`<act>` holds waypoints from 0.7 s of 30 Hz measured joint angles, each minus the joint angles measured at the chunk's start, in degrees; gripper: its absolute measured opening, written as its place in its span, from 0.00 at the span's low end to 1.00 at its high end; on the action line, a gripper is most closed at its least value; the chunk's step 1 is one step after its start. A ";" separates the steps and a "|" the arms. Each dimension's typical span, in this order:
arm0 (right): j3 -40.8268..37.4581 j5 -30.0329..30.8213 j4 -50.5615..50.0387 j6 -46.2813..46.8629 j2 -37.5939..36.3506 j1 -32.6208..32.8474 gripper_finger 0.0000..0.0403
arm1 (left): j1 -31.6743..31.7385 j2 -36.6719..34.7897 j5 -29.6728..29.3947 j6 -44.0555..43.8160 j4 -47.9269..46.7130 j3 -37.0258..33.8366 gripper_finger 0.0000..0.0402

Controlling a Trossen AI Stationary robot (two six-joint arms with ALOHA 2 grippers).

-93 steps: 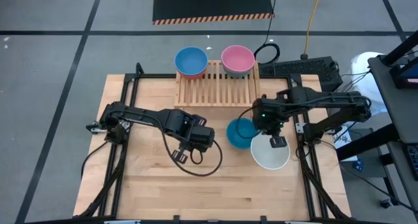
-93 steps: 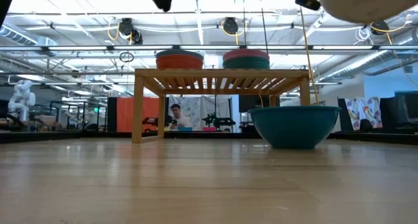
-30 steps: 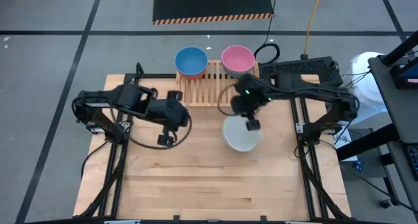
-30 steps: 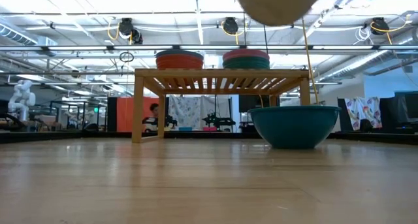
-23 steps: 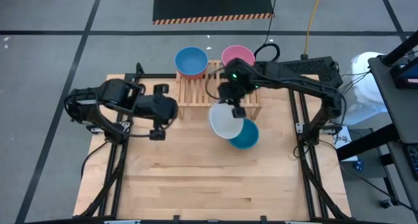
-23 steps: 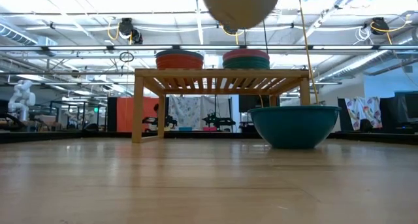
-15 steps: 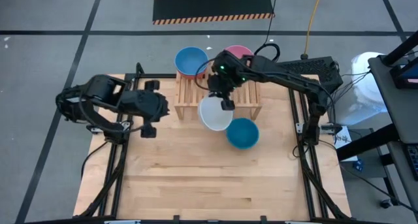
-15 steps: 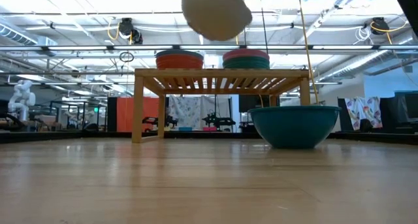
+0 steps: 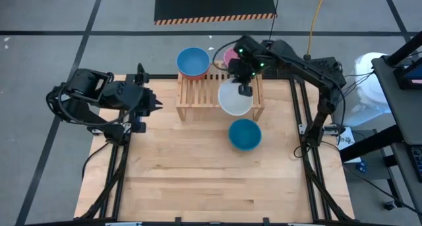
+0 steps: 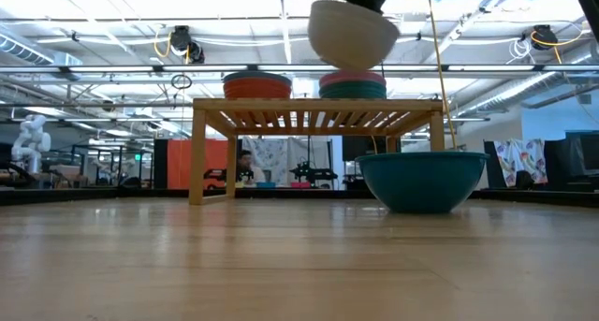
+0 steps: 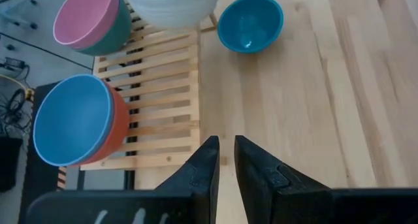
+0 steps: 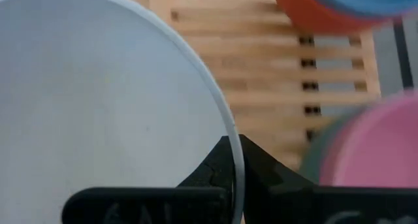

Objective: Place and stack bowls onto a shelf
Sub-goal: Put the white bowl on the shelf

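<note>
The white bowl (image 9: 235,98) hangs by its rim from the pinching right gripper (image 9: 244,89), above the shelf (image 9: 198,93) front right, pink bowl (image 9: 230,56) just behind the claw, teal bowl (image 9: 244,134) on the table (image 9: 198,180) beyond; left gripper (image 11: 222,160), nearly closed and empty, waits at the table's left edge.

white bowl (image 9: 235,99) held above shelf (image 9: 198,93) | teal bowl (image 9: 244,134) on table, upright
</note>
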 joint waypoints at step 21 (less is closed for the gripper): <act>-8.05 0.17 -6.95 -6.63 -0.56 -7.41 0.00 | -0.01 0.02 0.02 0.26 0.00 0.00 0.14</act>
